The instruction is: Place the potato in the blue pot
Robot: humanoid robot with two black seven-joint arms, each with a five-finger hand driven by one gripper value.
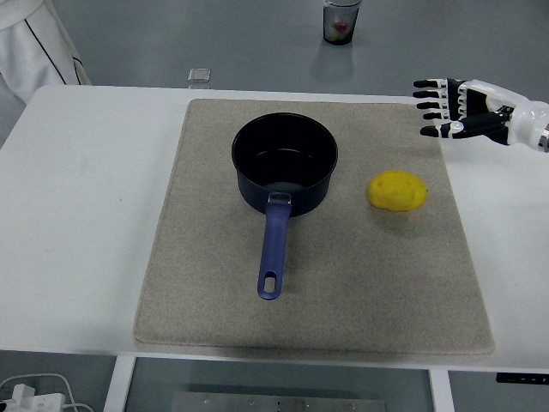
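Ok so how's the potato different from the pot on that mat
The potato is bright yellow, while the blue pot is dark blue with a lighter blue handle. The potato is a small rounded lump; the pot is much larger, round and open-topped with nothing in it. The pot sits near the mat's middle, the potato to its right, apart from it. Both rest on the grey mat, untouched by the right robot hand.

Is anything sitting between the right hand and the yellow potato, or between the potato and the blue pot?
Nothing visible blocks either path. The right hand hovers open above and right of the yellow potato, with only bare grey mat between. The dark blue pot stands left of the potato, mat between them; its handle points toward the near edge.
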